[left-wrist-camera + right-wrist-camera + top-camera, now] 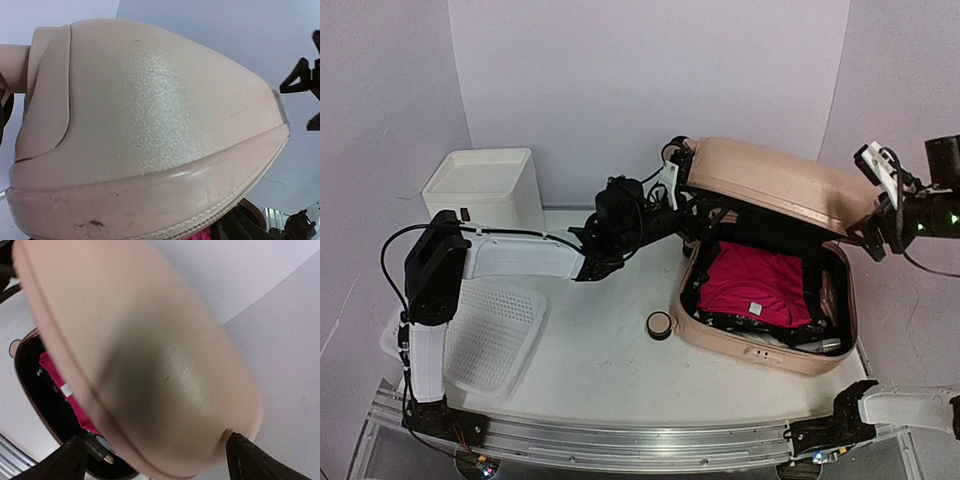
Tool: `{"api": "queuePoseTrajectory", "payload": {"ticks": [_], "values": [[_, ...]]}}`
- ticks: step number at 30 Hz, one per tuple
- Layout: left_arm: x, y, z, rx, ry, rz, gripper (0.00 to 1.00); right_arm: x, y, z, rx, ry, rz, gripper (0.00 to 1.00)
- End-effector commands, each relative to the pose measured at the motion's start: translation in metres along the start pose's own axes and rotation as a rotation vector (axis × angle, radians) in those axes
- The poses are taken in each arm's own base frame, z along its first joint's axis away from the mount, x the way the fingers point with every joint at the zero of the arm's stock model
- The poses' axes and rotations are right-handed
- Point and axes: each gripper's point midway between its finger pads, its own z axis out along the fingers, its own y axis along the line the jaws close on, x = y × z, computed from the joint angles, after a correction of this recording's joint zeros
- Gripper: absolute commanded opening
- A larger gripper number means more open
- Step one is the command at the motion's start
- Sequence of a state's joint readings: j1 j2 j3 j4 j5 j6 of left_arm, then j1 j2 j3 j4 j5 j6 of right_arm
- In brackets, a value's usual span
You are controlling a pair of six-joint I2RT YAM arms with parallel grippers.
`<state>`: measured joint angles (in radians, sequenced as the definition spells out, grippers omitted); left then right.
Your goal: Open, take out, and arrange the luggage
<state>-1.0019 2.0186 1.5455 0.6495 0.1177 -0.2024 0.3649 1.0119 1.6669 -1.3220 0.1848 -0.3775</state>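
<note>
The luggage (760, 350) lies right of centre on the worktop (600, 360), its lid (770, 180) half raised, so the wide-spread right end effector (873, 233) and the left end effector (678, 192), whose grip I cannot tell, should push the lid back evenly about its hinge.

The raised suitcase lid (770, 180) hides the rear of the interior and the fingertips of the left gripper (690, 210), so its hold cannot be told. In the right wrist view the lid is smeared with blur, covering most of the red garment (50, 372).
</note>
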Motion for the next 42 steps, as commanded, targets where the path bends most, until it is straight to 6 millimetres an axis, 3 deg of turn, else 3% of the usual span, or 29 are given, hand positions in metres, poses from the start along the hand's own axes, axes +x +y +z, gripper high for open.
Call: {"api": "queuePoseTrajectory", "payload": {"ticks": [1, 6, 13, 19, 21, 22, 26, 28, 33, 40, 42], "values": [[-0.095, 0.006, 0.004, -0.023, -0.231, 0.083, 0.76, -0.003, 0.013, 0.001, -0.043, -0.078, -0.263, 0.98], [-0.1, 0.007, 0.013, -0.019, -0.24, 0.089, 0.76, -0.002, 0.003, 0.024, 0.031, -0.043, -0.428, 0.98], [-0.108, 0.018, 0.016, -0.037, -0.244, 0.091, 0.76, -0.051, -0.037, 0.052, 0.266, -0.084, -0.583, 0.98], [-0.102, 0.017, 0.007, -0.032, -0.201, 0.102, 0.76, -0.081, -0.052, 0.076, 0.327, -0.061, -0.663, 0.98], [-0.091, 0.017, 0.0, -0.031, -0.16, 0.104, 0.77, -0.086, -0.055, 0.088, 0.333, -0.039, -0.682, 0.94], [-0.085, 0.016, -0.005, -0.03, -0.132, 0.103, 0.78, -0.089, -0.057, 0.094, 0.336, -0.025, -0.681, 0.87], [-0.049, 0.015, -0.031, -0.031, 0.03, 0.088, 0.79, -0.096, -0.067, 0.114, 0.352, 0.019, -0.662, 0.75], [-0.019, 0.018, -0.047, -0.05, 0.142, 0.065, 0.79, -0.097, -0.073, 0.122, 0.357, 0.032, -0.649, 0.69], [0.061, 0.038, -0.081, -0.165, 0.417, -0.061, 0.8, -0.102, -0.075, 0.138, 0.318, 0.013, -0.62, 0.44], [0.142, 0.059, -0.077, -0.257, 0.664, -0.193, 0.78, -0.104, -0.07, 0.17, 0.258, 0.015, -0.651, 0.0], [0.161, 0.069, -0.075, -0.3, 0.722, -0.196, 0.77, -0.109, -0.072, 0.174, 0.248, -0.008, -0.647, 0.0]]}}
